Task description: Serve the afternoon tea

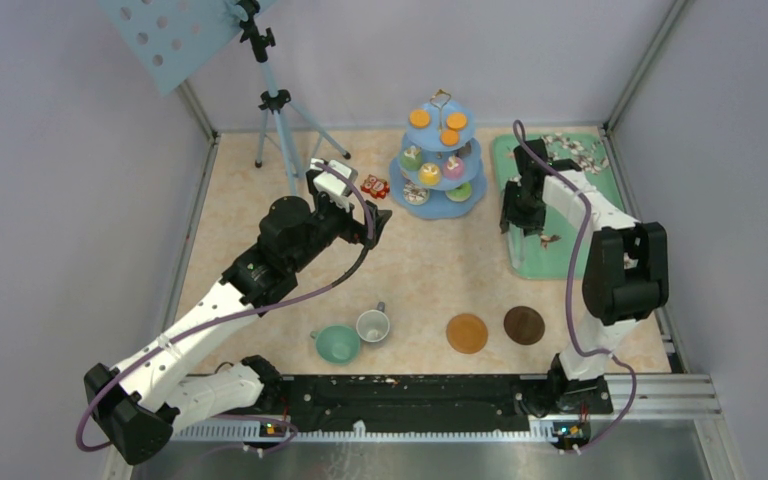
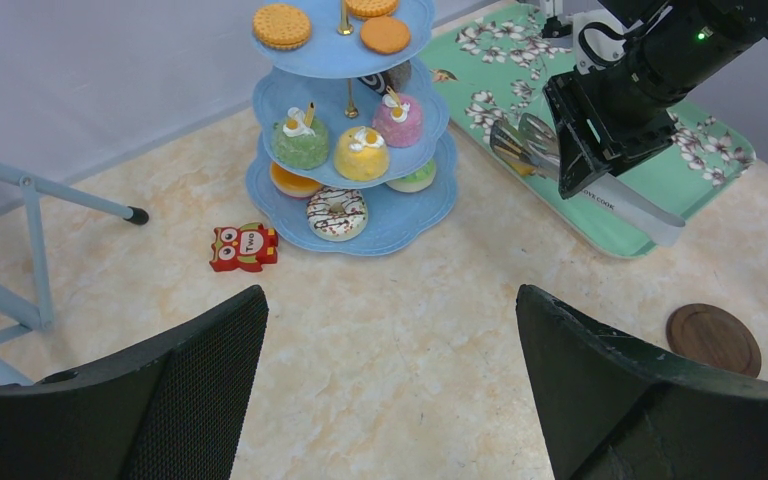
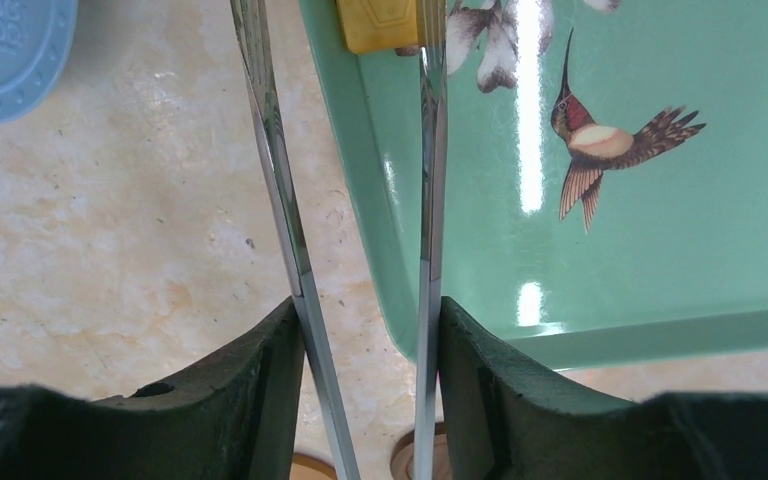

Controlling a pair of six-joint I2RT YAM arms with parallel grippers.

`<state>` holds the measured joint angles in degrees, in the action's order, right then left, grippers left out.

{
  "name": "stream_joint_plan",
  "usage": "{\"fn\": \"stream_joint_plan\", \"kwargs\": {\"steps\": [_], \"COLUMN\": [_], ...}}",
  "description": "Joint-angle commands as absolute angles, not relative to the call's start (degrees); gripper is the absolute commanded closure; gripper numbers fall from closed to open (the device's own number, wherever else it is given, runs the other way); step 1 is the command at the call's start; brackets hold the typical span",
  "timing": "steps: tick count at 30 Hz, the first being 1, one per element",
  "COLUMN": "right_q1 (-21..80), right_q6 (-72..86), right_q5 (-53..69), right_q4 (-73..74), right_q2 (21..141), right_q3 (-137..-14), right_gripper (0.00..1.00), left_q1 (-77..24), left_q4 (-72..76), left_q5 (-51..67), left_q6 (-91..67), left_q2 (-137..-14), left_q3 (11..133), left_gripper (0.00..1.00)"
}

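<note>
Apparent food pick-up step: the right hand (image 3: pixel 365 330), half closed on the long metal tongs (image 3: pixel 427 180) at the edge of the green floral tray (image 3: pixel 660 230), should next close them on the yellow piece in the tray; the left hand (image 2: pixel 390 300) gapes empty.

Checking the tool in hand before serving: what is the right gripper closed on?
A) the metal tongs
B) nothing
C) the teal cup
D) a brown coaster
A: in the right wrist view, both arms of the metal tongs sit squeezed between the fingers of the right gripper.
</note>
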<state>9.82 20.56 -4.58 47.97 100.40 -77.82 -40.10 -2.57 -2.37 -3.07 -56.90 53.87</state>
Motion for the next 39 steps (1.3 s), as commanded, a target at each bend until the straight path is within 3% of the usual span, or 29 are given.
{"fn": "stream_joint_plan", "kwargs": {"steps": [1, 39], "right_q1": [8.9, 11.1], "right_q6": [19.1, 18.2], "right_q5": [-4.0, -10.4], "right_q4": [47.4, 52.9], "right_q2": [100.0, 105.1], "right_q3": [-79.6, -77.2], "right_gripper": [0.55, 0.54], "left_q1": [-39.8, -39.8], "left_q4": [0.3, 0.3], "left_q5": [-1.7, -1.4], "left_q6": [-3.4, -3.5], "left_q2": [-56.4, -56.9], "left_q3": [54.1, 54.1], "left_gripper": [0.01, 0.01]}}
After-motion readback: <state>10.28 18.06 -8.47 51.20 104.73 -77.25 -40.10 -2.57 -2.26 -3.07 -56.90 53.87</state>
